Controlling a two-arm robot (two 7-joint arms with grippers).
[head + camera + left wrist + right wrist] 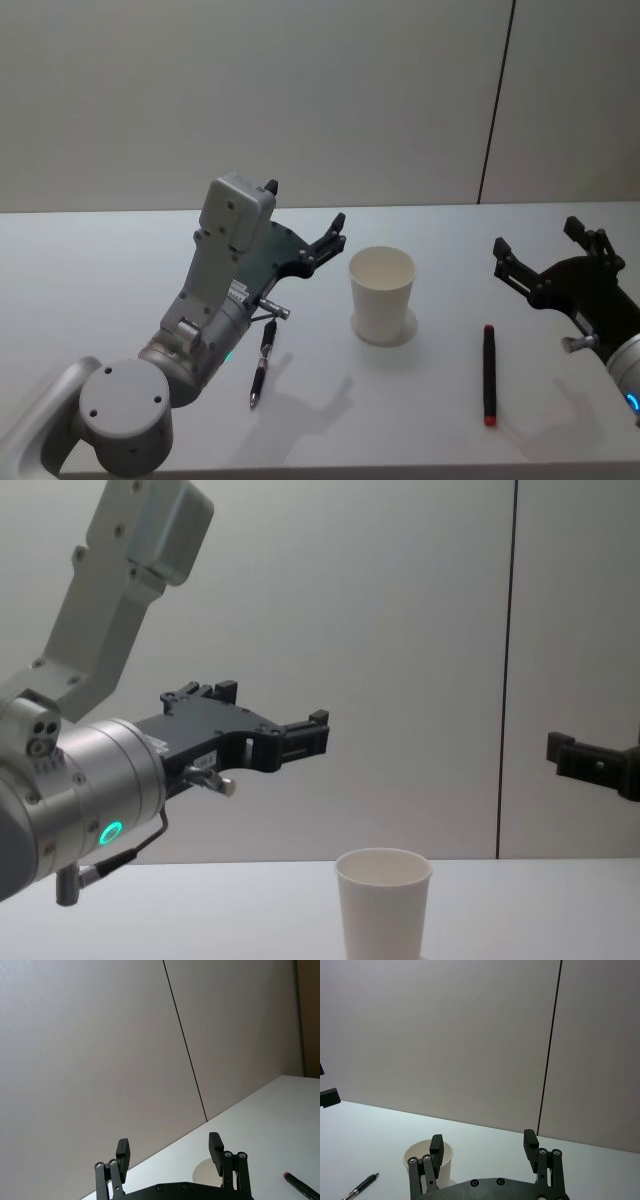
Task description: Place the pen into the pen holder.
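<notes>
**Plainly two pens and one light cup: where this could slip**

Nearest the front edge of the matt white desk [100, 270] lie two candidates. A black pen with a silver clip [262, 365] lies left of the middle, below the left arm. A black pen with a red tip [489, 375] lies right of the middle. Both lie flat, well apart, with nothing touching them. I cannot tell which one the task means, so taking the wrong one is the first risk. A thin round barrel on a smooth top would probably roll or skid if the fingers closed off-centre, and fingers brought too low would strike the desk.

Farther in, about mid-desk between the pens, stands the white paper cup [381, 293], upright and empty. It looks light. A pen tip catching its rolled rim, or a finger brushing its side, could tip or shove it, and a long pen dropped at a slant might lever it over.

The left pincer [169, 1154] hangs above the desk just left of the cup, fingers apart and holding nothing. The right pincer [536, 238] hangs toward the right edge, likewise spread and empty.

Beyond the far edge rises a pale grey panelled wall [250, 90] with one dark vertical seam [497, 100].
</notes>
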